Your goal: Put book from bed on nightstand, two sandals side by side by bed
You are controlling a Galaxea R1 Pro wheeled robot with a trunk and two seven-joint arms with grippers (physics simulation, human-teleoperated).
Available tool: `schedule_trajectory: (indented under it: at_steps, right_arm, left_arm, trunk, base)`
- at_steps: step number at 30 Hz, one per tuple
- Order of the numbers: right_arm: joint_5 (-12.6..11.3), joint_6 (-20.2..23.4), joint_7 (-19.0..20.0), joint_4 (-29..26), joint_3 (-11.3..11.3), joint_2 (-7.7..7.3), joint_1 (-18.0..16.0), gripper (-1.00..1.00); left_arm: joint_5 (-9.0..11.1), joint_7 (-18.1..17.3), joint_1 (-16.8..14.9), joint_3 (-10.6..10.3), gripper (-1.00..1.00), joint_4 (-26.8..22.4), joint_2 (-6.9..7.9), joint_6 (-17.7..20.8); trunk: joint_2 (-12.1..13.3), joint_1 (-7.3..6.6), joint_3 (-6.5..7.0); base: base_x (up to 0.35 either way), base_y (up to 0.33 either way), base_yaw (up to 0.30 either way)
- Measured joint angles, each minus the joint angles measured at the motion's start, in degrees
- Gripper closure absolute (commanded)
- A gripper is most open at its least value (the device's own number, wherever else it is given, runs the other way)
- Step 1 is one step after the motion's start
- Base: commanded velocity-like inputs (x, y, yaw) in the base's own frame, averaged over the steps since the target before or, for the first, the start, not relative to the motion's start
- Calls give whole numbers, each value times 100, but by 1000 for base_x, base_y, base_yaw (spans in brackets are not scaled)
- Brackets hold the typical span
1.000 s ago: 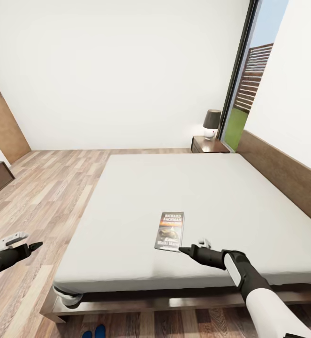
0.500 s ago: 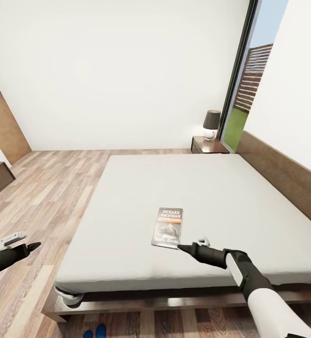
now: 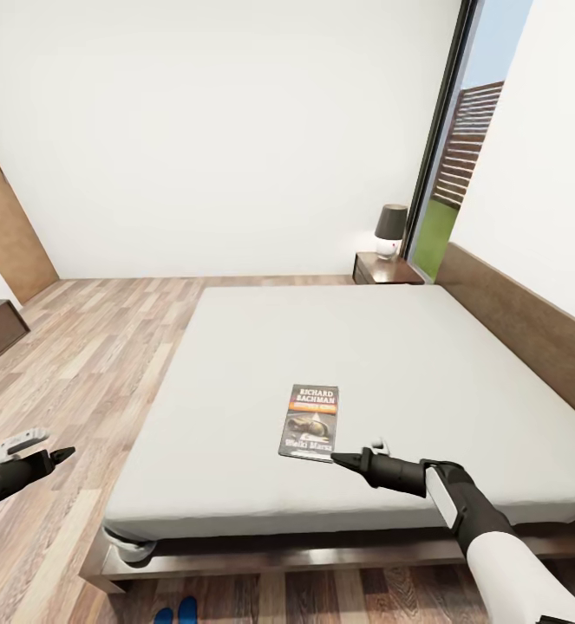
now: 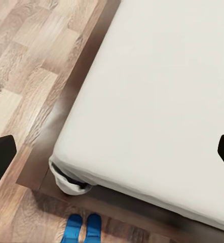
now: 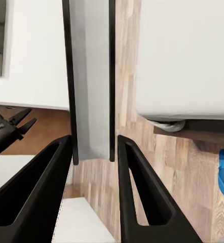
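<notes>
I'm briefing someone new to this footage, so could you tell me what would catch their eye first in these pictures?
The big grey bed takes up the middle of the room, with a small dark book held above it toward the near edge. The right gripper holds the book's near corner. Two bright blue sandals sit close together on the wood floor by the bed's corner.

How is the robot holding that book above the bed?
By its near short edge. The book is off the bed, pinched between the right gripper's fingers.
</notes>
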Motion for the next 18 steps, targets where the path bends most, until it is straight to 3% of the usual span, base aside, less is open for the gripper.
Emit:
schedule_trajectory:
  at_steps: [14, 18]
  right_arm:
    - [10, 358, 140, 7, 13, -21, 1, 100]
    - [6, 562, 150, 9, 18, -20, 3, 100]
  left_arm:
    - [-1, 0, 0, 0, -100, 0, -1, -4]
    - [-1, -3, 3, 0, -100, 0, -2, -4]
  trunk:
    - [564, -308, 253]
    - [566, -309, 254]
  base:
    - [0, 0, 0]
    - [0, 0, 0]
